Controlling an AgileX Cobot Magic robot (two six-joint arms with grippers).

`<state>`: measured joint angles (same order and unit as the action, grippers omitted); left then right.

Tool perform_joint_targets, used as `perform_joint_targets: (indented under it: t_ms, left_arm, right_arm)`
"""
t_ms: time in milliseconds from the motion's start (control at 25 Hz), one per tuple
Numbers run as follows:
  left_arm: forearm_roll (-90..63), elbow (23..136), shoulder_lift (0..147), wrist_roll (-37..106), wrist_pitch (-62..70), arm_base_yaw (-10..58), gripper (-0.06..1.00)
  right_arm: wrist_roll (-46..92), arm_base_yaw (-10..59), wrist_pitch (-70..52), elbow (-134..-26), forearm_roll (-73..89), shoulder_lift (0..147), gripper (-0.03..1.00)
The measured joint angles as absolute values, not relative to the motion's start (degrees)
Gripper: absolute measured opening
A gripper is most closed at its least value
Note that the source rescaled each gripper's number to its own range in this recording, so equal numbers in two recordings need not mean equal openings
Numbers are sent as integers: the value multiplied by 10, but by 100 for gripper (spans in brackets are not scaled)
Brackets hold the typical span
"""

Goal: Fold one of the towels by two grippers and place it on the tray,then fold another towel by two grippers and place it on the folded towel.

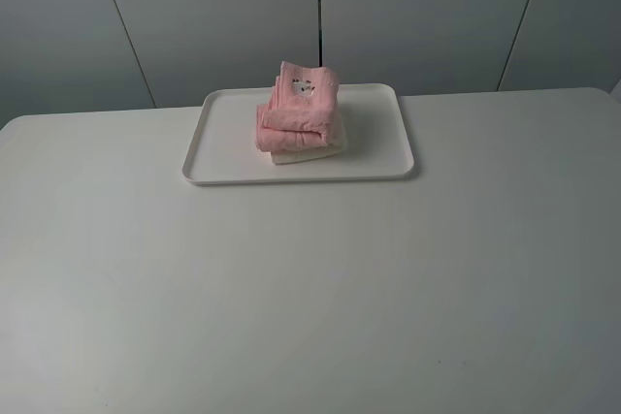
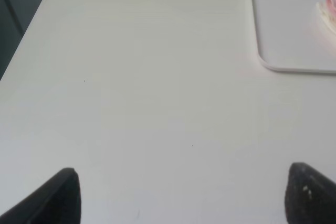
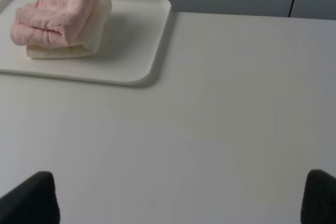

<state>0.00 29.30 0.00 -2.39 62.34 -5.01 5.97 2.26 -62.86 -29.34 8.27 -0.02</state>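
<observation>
There is one white tray (image 1: 225,147) on the white desk (image 1: 310,278), at the far side of it, near the grey wall panels (image 1: 213,16). On the tray there are two towels, stacked. The cream towel (image 1: 309,153) is folded and lies at the bottom; only its edge shows under the other one. The pink towel (image 1: 296,113) is folded and lies on top of it, with its small white label (image 1: 305,87) facing up.

Two end effectors are seen, only in the wrist views. The left end effector (image 2: 181,195) has its two fingers wide apart and holds nothing. The right end effector (image 3: 178,198) is also wide open and empty. Both are above the bare desk, well apart from the tray.
</observation>
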Motion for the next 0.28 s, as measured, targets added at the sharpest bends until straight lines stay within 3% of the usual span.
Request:
perform_joint_targets:
  t_ms: [280]
  left_arm:
    - [0,293,0,-24,623,-50,100]
  right_arm:
    - [60,23,-629,-293,83,0,100]
